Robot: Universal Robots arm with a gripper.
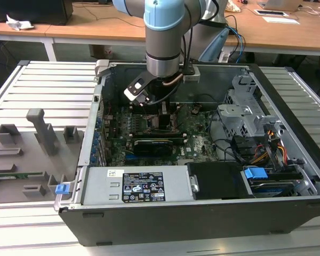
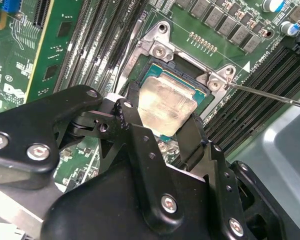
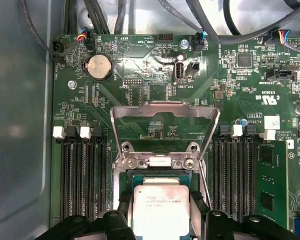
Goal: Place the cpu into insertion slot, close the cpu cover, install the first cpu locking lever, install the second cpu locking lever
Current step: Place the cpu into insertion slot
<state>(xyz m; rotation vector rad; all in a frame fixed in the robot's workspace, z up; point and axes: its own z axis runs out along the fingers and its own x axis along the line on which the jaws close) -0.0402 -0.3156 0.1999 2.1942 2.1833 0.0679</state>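
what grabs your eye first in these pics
In the second wrist view, the silver cpu sits at the insertion slot, with the gripper jaws shut on it. In the first wrist view, the cpu cover stands flipped open above the green motherboard. In the exterior view, the blue-grey arm reaches down into an open computer case.

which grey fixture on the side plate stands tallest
The narrow upright post with a cap, at the exterior view's left; the other fixtures around it are squat blocks.

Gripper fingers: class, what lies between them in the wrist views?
The chip lies between the fingers of the gripper, gripped at its edges, in both wrist views. The cover stands open.
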